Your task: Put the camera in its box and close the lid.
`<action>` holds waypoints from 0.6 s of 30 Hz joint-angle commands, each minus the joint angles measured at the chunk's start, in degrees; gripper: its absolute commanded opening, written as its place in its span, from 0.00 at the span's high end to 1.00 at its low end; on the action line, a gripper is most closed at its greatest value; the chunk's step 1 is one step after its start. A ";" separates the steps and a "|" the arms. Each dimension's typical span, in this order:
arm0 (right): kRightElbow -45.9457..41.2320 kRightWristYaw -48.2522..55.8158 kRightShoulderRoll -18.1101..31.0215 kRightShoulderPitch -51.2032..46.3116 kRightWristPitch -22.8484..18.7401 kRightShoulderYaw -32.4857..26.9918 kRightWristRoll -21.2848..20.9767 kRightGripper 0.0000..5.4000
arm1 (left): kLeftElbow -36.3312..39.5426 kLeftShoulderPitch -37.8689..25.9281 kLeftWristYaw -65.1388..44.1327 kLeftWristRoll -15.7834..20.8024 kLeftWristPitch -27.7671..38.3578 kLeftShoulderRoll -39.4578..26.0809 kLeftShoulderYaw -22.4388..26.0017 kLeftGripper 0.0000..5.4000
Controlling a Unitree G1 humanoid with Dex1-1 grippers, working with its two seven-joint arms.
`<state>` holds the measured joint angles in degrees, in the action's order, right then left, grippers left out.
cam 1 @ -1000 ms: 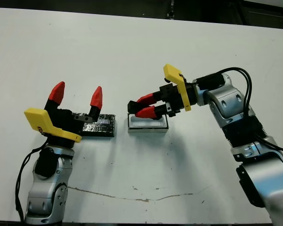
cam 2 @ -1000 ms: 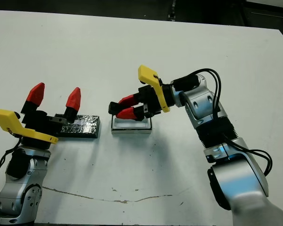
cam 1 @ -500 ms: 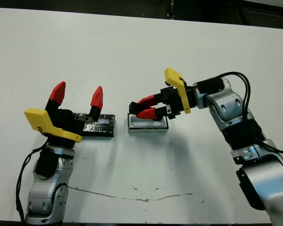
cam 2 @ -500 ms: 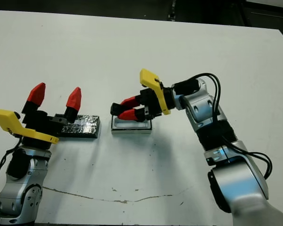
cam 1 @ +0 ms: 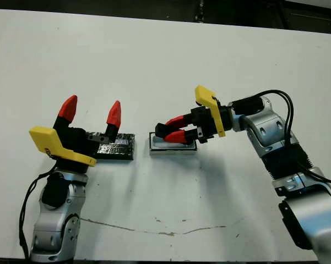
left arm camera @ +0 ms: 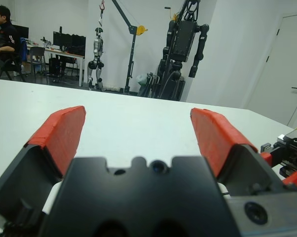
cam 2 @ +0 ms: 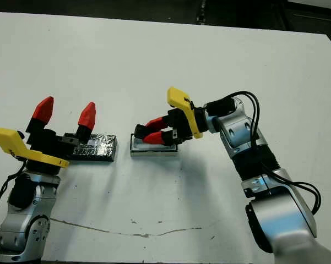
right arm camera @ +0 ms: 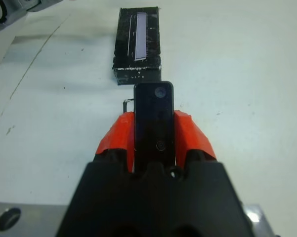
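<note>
— So, where is the small flat black camera bar with the glossy face (right arm camera: 153, 121) at this moment?

— It is pinched between the two red-tipped fingers (right arm camera: 190, 136) of the right gripper (cam 1: 172, 131), near the middle of the left eye frame. The gripper holds it low over the small shallow white box with the thin dark rim (cam 1: 173, 144). I cannot tell if the bar already touches the box floor.

— Which way does the camera point?

— Its long axis runs along the fingers, toward the left of the head frame. The box's long side goes the same left-to-right way, so the two look about parallel. The bar's free end reaches toward the box's left end.

— And the lid?

— The flat black speckled lid slab with the pale strip (right arm camera: 138, 42) lies on the white table (cam 1: 165, 60), just left of the box and apart from it, also lengthwise left to right. The left gripper (cam 1: 90, 113) stands over its left part, fingers spread wide and holding nothing.

— Then which arm is nearer for each thing?

— The right arm for the camera and box, the left arm for the lid. I judge the coming move needs only lowering and releasing, provided the bar stays inside the rim.
</note>
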<state>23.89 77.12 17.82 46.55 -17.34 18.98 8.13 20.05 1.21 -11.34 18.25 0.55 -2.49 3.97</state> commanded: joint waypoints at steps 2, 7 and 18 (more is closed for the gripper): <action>-0.41 0.19 1.49 -1.35 -1.85 0.43 -0.24 0.69 | -0.30 0.63 -0.11 -0.34 0.17 -0.27 -0.02 0.00; -0.08 0.25 1.82 -1.96 -0.23 0.54 -0.62 0.69 | -0.22 0.70 -0.05 -0.36 0.13 -0.21 -0.06 0.00; 0.62 0.21 2.26 -2.72 -2.43 2.23 -1.46 0.69 | -0.63 0.63 -0.38 -0.06 0.62 -0.03 -0.01 0.00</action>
<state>23.68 77.05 18.12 46.12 -18.67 20.25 8.00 19.68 1.22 -11.67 18.11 1.16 -2.33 3.85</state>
